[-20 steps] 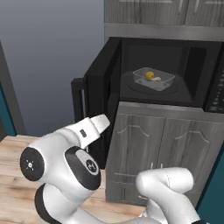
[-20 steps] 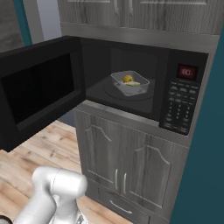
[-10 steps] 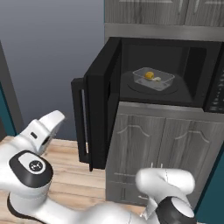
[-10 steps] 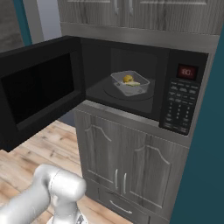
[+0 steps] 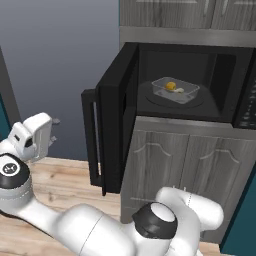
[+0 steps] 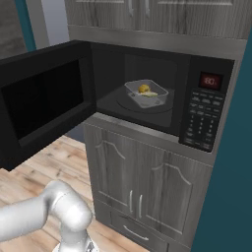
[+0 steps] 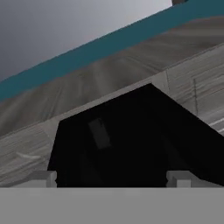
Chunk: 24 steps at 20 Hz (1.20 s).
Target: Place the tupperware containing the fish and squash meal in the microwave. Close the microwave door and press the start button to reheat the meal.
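Note:
The tupperware [image 5: 175, 91] [image 6: 147, 94] sits on the floor of the microwave [image 6: 147, 106] cavity, with the yellow-orange fish and squash meal [image 5: 171, 86] [image 6: 143, 89] visible through its walls. The microwave door [image 5: 114, 127] [image 6: 43, 101] stands swung wide open to the left, its bar handle [image 5: 90, 137] on the outer face. My gripper [image 5: 52, 131] hangs left of the door's outer side, apart from it. In the hand view the gripper [image 7: 111, 179] is open with nothing between its fingertips [image 7: 43, 178], facing the black door [image 7: 131, 140].
The grey keypad panel [image 6: 203, 120] with its red display [image 6: 210, 79] is right of the cavity. Grey wood-grain cabinet doors [image 6: 147, 192] [image 5: 175, 175] lie below, more cabinets above. A wooden floor [image 5: 60, 175] spreads under the open door. A teal wall [image 6: 231, 162] borders the right.
My arm has swung left, carrying the hand from in front of the door's outer face to well left of it. The tupperware and door have not moved.

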Tool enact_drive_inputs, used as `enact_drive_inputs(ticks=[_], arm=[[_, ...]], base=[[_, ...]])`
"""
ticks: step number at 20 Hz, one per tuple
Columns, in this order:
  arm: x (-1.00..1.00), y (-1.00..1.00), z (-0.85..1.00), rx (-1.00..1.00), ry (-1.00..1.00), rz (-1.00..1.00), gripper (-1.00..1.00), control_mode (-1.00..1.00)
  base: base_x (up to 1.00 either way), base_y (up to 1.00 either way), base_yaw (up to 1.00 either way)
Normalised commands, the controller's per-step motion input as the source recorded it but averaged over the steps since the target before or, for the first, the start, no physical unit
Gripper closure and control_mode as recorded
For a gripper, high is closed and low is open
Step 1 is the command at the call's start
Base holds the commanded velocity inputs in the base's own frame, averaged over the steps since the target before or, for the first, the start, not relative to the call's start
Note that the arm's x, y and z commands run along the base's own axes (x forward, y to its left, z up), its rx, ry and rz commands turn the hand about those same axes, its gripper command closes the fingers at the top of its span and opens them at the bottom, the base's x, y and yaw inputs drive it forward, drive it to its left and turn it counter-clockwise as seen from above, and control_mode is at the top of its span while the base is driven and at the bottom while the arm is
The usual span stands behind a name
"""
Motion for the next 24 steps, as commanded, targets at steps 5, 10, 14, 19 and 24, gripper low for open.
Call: enact_drive_inputs(ticks=[5, 10, 14, 19, 24], arm=[[0.33, -0.24, 0.00, -0.02, 0.05, -0.26, -1.00, -1.00], [-0.02, -0.85, 0.00, 0.00, 0.06, -0.22, -1.00, -1.00], [-0.56, -1.00, -0.08, 0.02, 0.01, -0.19, -1.00, -1.00], [-0.91, -1.00, -0.16, 0.07, 0.00, -0.16, -1.00, -1.00], [-0.55, -1.00, -0.09, 0.09, 0.00, -0.08, -1.00, -1.00]], base=[[0.00, 0.00, 0.00], [0.00, 0.00, 0.00], [0.00, 0.00, 0.00], [0.00, 0.00, 0.00], [0.00, 0.00, 0.00]])
